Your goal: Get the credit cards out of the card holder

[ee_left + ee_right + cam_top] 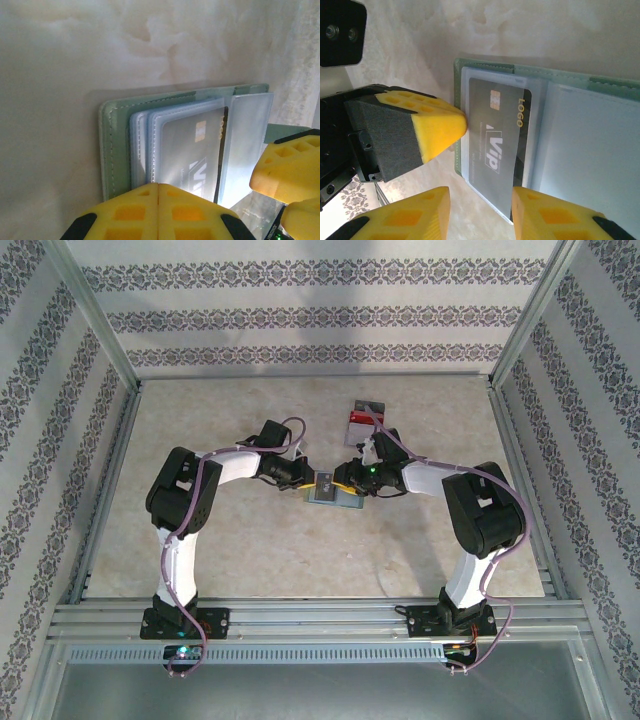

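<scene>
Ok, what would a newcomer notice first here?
The left gripper and right gripper meet over an open green card holder at the centre of the table. Its clear sleeve holds a dark grey VIP card; the left is shut at the holder's edge, the right open by the card. A card stack lies farther back.

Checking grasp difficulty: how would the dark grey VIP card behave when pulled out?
Probably stiff and light: the dark grey plastic card lies thin and flat. Its glossy face suggests slipperiness. The clear plastic sleeve looks floppy and may drag along.
</scene>
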Tool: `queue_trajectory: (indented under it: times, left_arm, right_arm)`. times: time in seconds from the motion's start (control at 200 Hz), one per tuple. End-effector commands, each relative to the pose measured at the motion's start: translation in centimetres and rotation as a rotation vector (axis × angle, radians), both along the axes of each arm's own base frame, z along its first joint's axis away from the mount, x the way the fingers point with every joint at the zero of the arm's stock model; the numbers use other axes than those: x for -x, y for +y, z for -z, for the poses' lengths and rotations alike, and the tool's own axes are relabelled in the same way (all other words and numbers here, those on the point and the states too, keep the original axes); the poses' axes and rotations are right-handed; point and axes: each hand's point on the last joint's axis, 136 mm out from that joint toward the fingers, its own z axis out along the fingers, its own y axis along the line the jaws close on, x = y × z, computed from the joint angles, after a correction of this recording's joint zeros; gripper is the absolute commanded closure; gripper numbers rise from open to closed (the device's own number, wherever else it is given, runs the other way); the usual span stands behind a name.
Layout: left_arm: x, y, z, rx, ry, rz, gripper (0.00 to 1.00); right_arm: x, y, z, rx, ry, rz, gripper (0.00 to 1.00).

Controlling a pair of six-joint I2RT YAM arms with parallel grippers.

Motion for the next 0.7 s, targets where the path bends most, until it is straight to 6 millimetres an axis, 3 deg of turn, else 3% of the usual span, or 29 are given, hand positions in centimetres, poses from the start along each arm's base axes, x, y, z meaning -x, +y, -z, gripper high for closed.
queue_trajectory:
  times: [0.0,0.695]
  left_arm:
    - [0.4,0.6,1.3,-0.051,0.017,0.012,0.93]
    - [1.0,1.2,1.9,-0.084,0.03,0.016,0.93]
  right_arm:
    - [-0.4,0.5,0.0,0.009,-0.007,-0.004,0.63]
    - [0.0,0.5,1.9,0.06,0.044,0.001,0.66]
